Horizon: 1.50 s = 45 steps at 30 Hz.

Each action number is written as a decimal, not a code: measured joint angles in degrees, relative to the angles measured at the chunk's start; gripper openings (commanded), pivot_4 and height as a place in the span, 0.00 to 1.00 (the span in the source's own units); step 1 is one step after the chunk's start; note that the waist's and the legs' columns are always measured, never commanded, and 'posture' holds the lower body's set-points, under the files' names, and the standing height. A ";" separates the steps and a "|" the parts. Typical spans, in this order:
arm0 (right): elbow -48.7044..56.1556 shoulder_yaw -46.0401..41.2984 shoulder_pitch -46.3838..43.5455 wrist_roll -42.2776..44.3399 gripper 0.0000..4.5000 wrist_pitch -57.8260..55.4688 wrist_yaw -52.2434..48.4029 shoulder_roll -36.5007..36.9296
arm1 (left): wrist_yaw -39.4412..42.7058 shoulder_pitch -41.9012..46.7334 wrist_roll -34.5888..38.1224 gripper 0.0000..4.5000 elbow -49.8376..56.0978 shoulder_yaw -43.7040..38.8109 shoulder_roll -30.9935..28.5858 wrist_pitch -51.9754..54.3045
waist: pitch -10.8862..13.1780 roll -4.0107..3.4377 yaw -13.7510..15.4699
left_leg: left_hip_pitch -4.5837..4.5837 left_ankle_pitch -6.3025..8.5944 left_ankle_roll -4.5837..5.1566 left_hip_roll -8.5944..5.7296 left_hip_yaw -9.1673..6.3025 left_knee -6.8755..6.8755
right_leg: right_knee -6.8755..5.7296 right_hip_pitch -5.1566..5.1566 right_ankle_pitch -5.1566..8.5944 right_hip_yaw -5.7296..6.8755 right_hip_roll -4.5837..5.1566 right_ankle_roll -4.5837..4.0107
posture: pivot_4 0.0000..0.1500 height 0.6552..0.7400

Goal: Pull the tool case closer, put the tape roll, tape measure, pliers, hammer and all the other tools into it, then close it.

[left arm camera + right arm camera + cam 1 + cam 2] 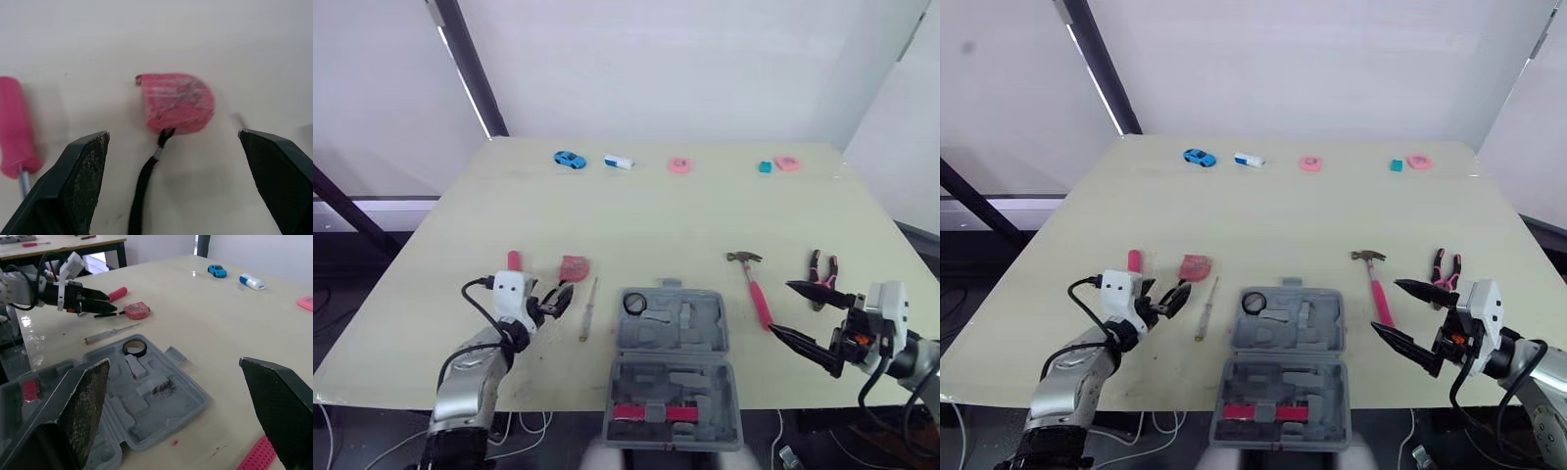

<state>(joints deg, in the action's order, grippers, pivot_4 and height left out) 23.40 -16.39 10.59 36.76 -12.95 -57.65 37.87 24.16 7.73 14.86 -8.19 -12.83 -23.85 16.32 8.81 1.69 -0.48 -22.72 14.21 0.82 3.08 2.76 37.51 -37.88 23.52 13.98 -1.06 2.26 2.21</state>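
Observation:
The grey tool case [672, 364] lies open at the table's front edge, with the black tape roll [634, 304] in its far left corner. My left gripper [555, 302] is open just short of the red tape measure [178, 103], whose black strap lies between the fingers [83, 186]. A pink-handled screwdriver [514, 260] lies to its left and a thin screwdriver [588, 309] to its right. The pink-handled hammer [754, 284] lies right of the case, and the pliers [821, 269] further right. My right gripper [781, 307] is open beside the hammer handle, holding nothing.
Along the far edge stand a blue toy car [570, 159], a white and blue item [619, 162], a pink disc [679, 164], a teal cube [765, 167] and another pink piece [787, 163]. A pink bar [651, 412] sits in the case's near half.

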 measured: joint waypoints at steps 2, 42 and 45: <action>-0.28 -0.02 -0.55 -0.01 0.99 0.02 -0.21 0.03 | -0.17 2.24 -0.69 1.00 -3.34 0.41 -0.13 0.09 | 0.00 0.00 0.04 | -0.01 0.00 0.00 0.00 0.00 0.01 | 0.00 0.00 0.00 0.00 0.00 0.00 | 1.00 1.00; 0.96 6.18 -4.50 -2.47 1.00 -0.16 -5.48 2.86 | 17.12 -26.78 5.50 0.00 26.48 1.51 -14.19 16.56 | 0.03 -0.05 -0.15 | 0.05 0.01 -0.01 0.12 -0.05 -0.01 | 0.02 0.05 0.14 -0.13 0.03 -0.24 | 1.00 1.00; 0.26 6.57 -5.60 -2.47 1.00 -0.18 -5.93 3.20 | 17.79 -29.57 6.38 0.00 29.33 1.21 -14.61 17.81 | 0.03 -0.05 -0.02 | 0.06 0.01 0.00 0.12 -0.04 0.00 | 0.03 0.06 0.14 -0.14 0.03 -0.24 | 1.00 1.00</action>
<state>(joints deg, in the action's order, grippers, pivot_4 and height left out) 23.66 -9.82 4.99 34.29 -13.12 -63.57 41.07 41.95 -21.84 21.24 21.14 -11.62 -38.46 34.14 8.84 1.64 -0.50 -22.66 14.22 0.81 3.20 2.72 37.51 -37.85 23.58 14.13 -1.19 2.29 1.97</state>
